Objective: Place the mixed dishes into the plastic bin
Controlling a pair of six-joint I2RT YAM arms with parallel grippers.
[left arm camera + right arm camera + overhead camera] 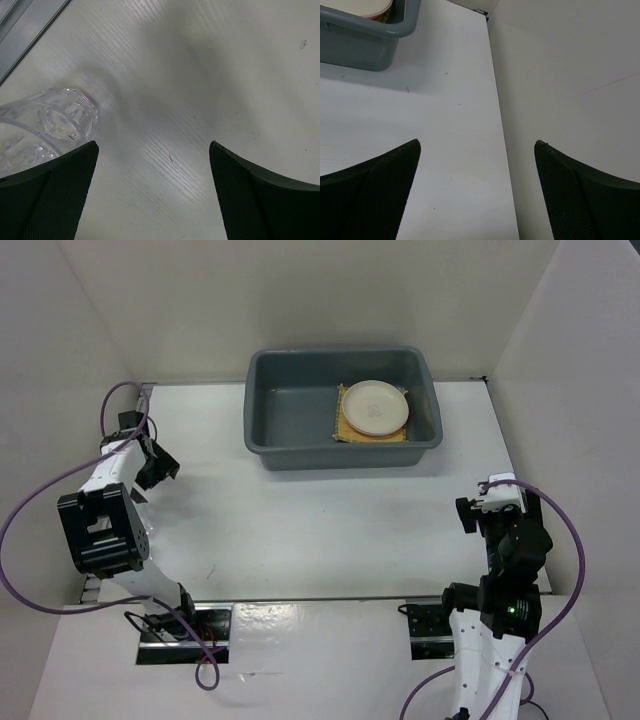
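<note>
The left gripper (153,145), spread wide and empty, should re-centre until the clear cup (55,117), now just outside one finger by the table's left edge, sits between the jaws, then close gently on its slick wall and carry it right to the far grey bin (300,445).

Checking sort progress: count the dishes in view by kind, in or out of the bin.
Cream plate: 1, in the bin
Yellow mat: 1, in the bin, under the plate
Clear cup: 1, outside the bin
Total: 3
</note>
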